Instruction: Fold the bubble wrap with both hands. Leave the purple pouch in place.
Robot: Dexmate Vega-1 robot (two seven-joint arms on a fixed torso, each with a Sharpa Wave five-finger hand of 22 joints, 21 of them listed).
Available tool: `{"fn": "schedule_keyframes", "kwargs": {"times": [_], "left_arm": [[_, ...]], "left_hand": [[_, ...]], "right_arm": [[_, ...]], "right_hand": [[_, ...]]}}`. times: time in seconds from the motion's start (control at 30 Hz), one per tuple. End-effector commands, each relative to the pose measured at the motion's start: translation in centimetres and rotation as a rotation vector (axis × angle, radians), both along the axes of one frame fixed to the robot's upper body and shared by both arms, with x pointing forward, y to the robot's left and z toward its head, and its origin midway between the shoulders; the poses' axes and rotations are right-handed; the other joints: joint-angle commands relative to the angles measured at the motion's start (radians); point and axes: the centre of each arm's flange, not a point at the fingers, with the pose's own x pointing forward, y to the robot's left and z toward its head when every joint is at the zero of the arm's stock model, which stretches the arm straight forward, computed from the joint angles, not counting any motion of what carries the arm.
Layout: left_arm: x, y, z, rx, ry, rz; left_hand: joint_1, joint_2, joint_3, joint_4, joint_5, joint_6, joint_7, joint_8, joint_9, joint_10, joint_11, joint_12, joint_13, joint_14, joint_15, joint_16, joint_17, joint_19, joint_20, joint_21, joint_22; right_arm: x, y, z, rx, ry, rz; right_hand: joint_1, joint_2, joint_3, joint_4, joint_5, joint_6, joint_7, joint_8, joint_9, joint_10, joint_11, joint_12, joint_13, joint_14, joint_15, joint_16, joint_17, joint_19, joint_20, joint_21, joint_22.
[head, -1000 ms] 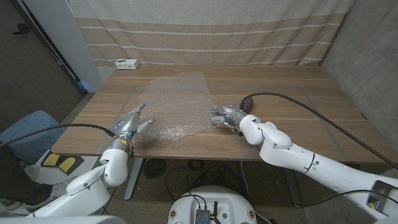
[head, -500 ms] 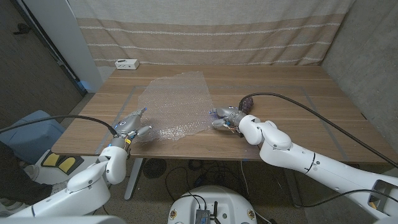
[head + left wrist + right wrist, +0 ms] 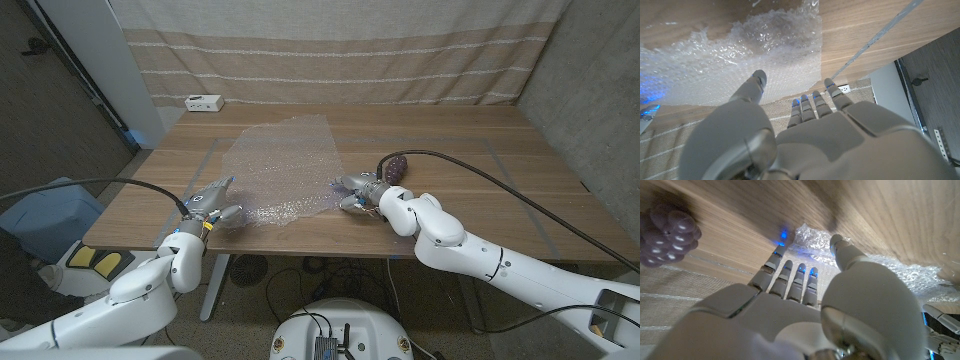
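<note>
A clear sheet of bubble wrap (image 3: 281, 165) lies spread on the wooden table (image 3: 480, 200), reaching from the middle toward the near edge. My left hand (image 3: 213, 204) stands at the sheet's near-left corner with its fingers apart and nothing held. In the left wrist view the left hand (image 3: 805, 125) has its fingers stretched out just short of the bubble wrap (image 3: 740, 45). My right hand (image 3: 357, 190) is at the sheet's right edge, fingers extended. Its fingertips (image 3: 790, 270) reach the crinkled bubble wrap (image 3: 815, 239). The purple pouch (image 3: 398, 166) (image 3: 667, 230) sits just behind the right hand.
A small white box (image 3: 203, 101) stands at the table's far left corner, in front of a striped curtain. Thin tape lines (image 3: 205, 160) mark the tabletop around the sheet. A blue chair (image 3: 45, 215) stands left of the table.
My left hand has drawn slightly toward the near edge at the sheet's corner. My right hand has edged left onto the sheet's right edge. The sheet and the pouch have stayed put.
</note>
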Motion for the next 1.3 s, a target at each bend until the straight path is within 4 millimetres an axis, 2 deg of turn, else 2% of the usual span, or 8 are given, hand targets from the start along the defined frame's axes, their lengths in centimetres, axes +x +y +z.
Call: {"fn": "schedule_keyframes", "kwargs": {"times": [0.03,0.17,0.33,0.43,0.63,0.83,1.13,1.3], "left_arm": [[-0.1,-0.1,0.4,0.015,-0.003,0.004],[-0.2,-0.1,0.4,0.013,-0.004,-0.001],[-0.3,-0.1,0.3,0.002,-0.005,0.003],[-0.4,0.0,0.3,0.001,-0.007,-0.001],[-0.4,0.0,0.3,0.002,-0.001,-0.003],[-0.1,0.1,0.1,0.0,0.016,-0.001],[0.5,-0.1,-0.2,-0.001,0.038,-0.035],[0.7,-0.4,-0.1,0.037,0.035,-0.035]], "left_hand": [[0.014,0.0,0.002,0.003,-0.002,-0.008,0.0,-0.001,0.004,-0.004,-0.006,0.0,0.002,-0.005,-0.003,0.0,0.003,0.002,-0.007,-0.003,0.004],[0.017,-0.003,0.0,0.004,-0.003,-0.006,-0.001,0.0,0.004,-0.004,-0.006,0.0,0.002,-0.005,-0.004,0.0,0.003,0.003,-0.009,-0.003,0.004],[0.021,-0.005,-0.005,0.008,-0.004,-0.006,0.0,0.0,0.004,-0.002,-0.004,0.001,0.002,-0.005,-0.004,0.0,0.003,0.005,-0.01,-0.003,0.004],[0.021,-0.005,-0.007,0.01,-0.005,-0.006,0.003,0.0,0.004,-0.002,-0.002,0.001,0.002,-0.006,-0.003,0.0,0.003,0.005,-0.009,-0.003,0.004],[0.021,-0.005,-0.012,0.014,-0.005,-0.006,0.004,-0.001,0.004,-0.004,-0.001,0.001,0.002,-0.007,-0.003,0.0,0.003,0.003,-0.01,-0.005,0.005],[0.012,-0.018,-0.029,0.022,-0.01,-0.011,0.0,-0.005,0.004,-0.009,-0.005,-0.002,0.002,-0.013,-0.006,-0.001,0.003,-0.01,-0.008,-0.011,0.005],[-0.055,-0.11,-0.112,0.041,-0.002,-0.012,-0.004,-0.007,0.004,-0.014,-0.003,-0.001,0.003,-0.023,-0.002,0.0,0.005,-0.019,-0.003,-0.019,0.006],[-0.065,-0.135,-0.129,0.04,0.004,-0.012,-0.003,-0.006,0.004,-0.014,-0.004,-0.001,0.003,-0.024,-0.001,0.001,0.005,-0.022,0.0,-0.022,0.006]], "right_arm": [[-0.1,0.9,-0.1,-0.077,-0.192,-0.025],[0.3,1.0,-0.4,-0.068,-0.222,-0.024],[0.9,1.1,-0.7,-0.066,-0.249,-0.035],[1.3,1.2,-0.9,-0.061,-0.249,-0.031],[1.7,1.2,-0.9,-0.017,-0.307,0.001],[2.1,1.3,-0.5,0.046,-0.329,0.008],[2.5,1.4,1.2,0.129,-0.374,0.006],[2.5,1.4,1.9,0.199,-0.386,0.006]], "right_hand": [[0.041,0.005,-0.004,0.006,0.005,0.09,-0.012,0.025,0.003,0.059,-0.006,0.014,0.004,0.044,-0.079,0.017,0.008,0.028,-0.006,0.008,0.003],[0.102,0.047,-0.04,0.014,0.0,0.245,-0.028,0.059,0.002,0.208,-0.011,0.045,0.005,0.137,-0.127,0.06,0.024,0.083,-0.018,0.021,0.006],[0.15,0.098,-0.067,0.016,-0.009,0.376,-0.013,0.088,0.002,0.291,0.001,0.06,0.009,0.192,-0.144,0.096,0.042,0.103,-0.03,0.025,0.008],[0.172,0.096,-0.091,0.011,-0.012,0.412,-0.013,0.09,0.002,0.338,0.004,0.073,0.013,0.234,-0.158,0.123,0.055,0.117,-0.033,0.03,0.009],[0.191,0.124,-0.167,0.032,-0.013,0.579,-0.003,0.13,0.01,0.486,0.011,0.14,0.041,0.339,-0.172,0.214,0.128,0.152,-0.043,0.045,0.014],[0.188,0.146,-0.191,0.042,-0.017,0.616,0.01,0.141,0.013,0.526,0.014,0.163,0.052,0.363,-0.178,0.239,0.15,0.157,-0.048,0.049,0.016],[0.186,0.16,-0.202,0.045,-0.017,0.652,0.047,0.15,0.015,0.586,0.038,0.195,0.064,0.428,-0.16,0.268,0.166,0.163,-0.037,0.054,0.017],[0.189,0.162,-0.201,0.042,-0.016,0.663,0.05,0.152,0.015,0.615,0.053,0.211,0.068,0.462,-0.151,0.281,0.172,0.17,-0.028,0.058,0.017]]}}
